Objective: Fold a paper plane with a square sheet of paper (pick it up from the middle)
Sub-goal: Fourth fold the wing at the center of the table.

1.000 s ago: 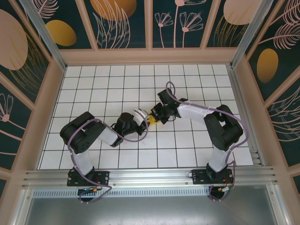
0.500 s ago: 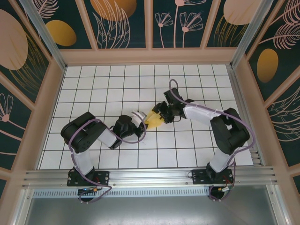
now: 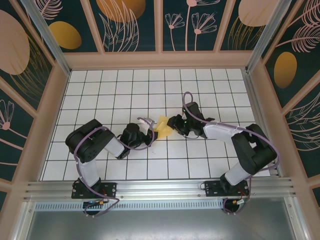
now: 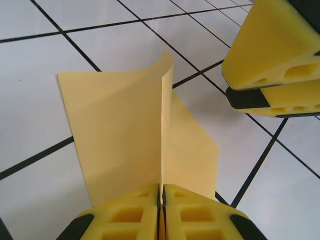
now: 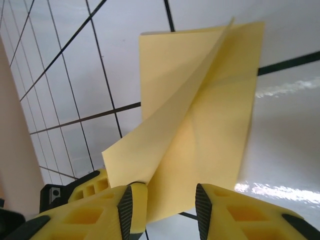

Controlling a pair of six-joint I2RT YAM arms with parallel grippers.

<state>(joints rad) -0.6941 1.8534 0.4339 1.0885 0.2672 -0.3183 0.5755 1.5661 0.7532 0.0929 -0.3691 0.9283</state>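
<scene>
Top external view: near the middle of the white-gridded table, the square sheet of paper is caught between two robot arms reaching in from the near edge. By now it is a pale-yellow folded wedge. The left hand meets it from the left, and the right hand sits just beside it on the right.

From the left wrist camera, the left hand is clenched on the square sheet of paper, its two yellow fingers pressed flat together at the bottom of the fold. The crease rises straight up from the grip. One flap spreads wide to the left and a narrower one angles off to the right, over the black grid lines below. Whether any edge of the sheet touches the table cannot be told. The right hand hangs at the upper right, apart from the paper.

From the right wrist camera, the right hand is released. Its yellow fingers with black pads stand apart and grip nothing, and the square sheet of paper fans out just beyond them. The sheet's layers part along a diagonal crease, and its top corners point toward the far side. The left hand shows at the sheet's lower left corner.
</scene>
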